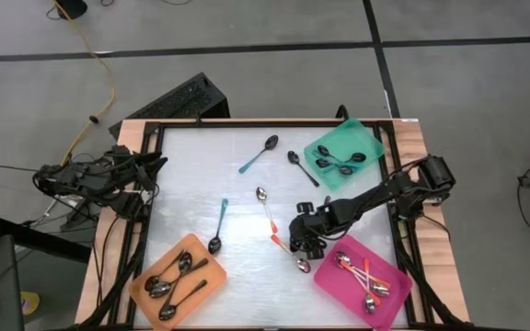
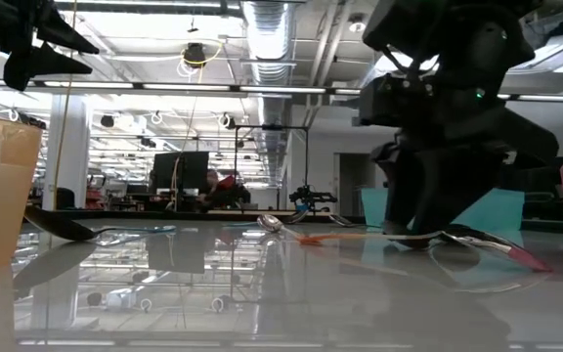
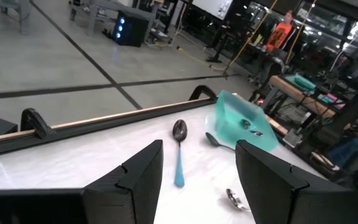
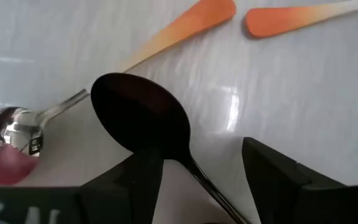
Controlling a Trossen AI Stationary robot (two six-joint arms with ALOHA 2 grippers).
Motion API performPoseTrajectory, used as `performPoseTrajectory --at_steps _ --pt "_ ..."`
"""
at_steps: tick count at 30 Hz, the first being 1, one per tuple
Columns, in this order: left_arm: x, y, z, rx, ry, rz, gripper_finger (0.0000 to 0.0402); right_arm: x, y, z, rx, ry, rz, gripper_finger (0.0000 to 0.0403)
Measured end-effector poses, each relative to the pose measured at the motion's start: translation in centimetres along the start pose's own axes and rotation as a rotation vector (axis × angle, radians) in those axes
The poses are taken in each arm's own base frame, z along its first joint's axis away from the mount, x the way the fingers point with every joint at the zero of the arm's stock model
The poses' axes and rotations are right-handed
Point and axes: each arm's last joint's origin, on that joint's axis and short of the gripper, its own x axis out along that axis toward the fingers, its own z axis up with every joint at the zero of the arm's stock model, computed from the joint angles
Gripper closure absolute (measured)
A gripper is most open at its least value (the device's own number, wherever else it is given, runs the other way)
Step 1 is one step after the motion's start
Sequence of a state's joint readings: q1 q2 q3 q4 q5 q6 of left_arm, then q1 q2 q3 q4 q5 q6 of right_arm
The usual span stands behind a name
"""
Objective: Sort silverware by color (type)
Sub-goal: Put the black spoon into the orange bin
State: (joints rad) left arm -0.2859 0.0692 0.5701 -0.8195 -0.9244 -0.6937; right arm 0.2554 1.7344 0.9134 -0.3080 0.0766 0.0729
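My right gripper [image 1: 306, 237] is open and hangs low over the middle-right of the table, beside two loose orange-handled spoons [image 1: 266, 211] [image 1: 292, 255]. In the right wrist view a dark spoon [image 4: 143, 121] shows between its fingers [image 4: 201, 183], with the handle running back between them. I cannot tell whether they touch it. In the high view the gripper hides this spoon. Two teal-handled spoons [image 1: 259, 156] [image 1: 220, 223] and a dark spoon [image 1: 302, 169] lie flat on the table. My left gripper [image 3: 197, 180] waits open at the table's left edge [image 1: 145, 175].
An orange tray [image 1: 201, 246] at the near left holds several dark spoons. A pink tray [image 1: 389, 265] at the near right holds orange-handled spoons. A teal tray [image 1: 366, 138] at the far right holds teal-handled spoons. A raised black frame [image 1: 247, 122] borders the table.
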Motion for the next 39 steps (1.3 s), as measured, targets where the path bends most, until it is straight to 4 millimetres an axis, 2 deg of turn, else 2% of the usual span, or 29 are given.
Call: performPoseTrajectory --at_steps 5,12,17,21,25,30,39 --pt "0.0 0.0 0.0 0.000 -0.004 0.006 0.0217 -0.1 -0.5 0.1 0.007 -0.013 -0.052 0.0175" --pt "0.0 0.0 0.0 0.000 -0.004 0.006 0.0217 0.3 -2.4 0.8 0.066 -0.086 -0.163 0.0175" --pt "0.0 0.0 0.0 -0.001 -0.009 0.011 0.0217 -0.6 -4.7 3.0 0.140 -0.209 -0.191 0.0175" --pt "0.0 0.0 0.0 -0.003 -0.009 0.012 0.0217 -1.7 -5.5 4.5 0.145 -0.232 -0.163 0.0175" --pt "0.0 0.0 0.0 -0.002 -0.009 0.012 0.0217 -2.2 -5.0 4.5 0.066 -0.131 -0.076 0.0175" --pt "0.0 0.1 0.0 0.000 -0.007 0.013 0.0217 -2.1 -4.0 2.9 0.025 0.042 -0.053 0.0175" --pt "0.0 0.1 0.0 0.003 -0.007 0.014 0.0217 -0.8 -2.4 1.6 -0.011 0.035 -0.033 0.0175"
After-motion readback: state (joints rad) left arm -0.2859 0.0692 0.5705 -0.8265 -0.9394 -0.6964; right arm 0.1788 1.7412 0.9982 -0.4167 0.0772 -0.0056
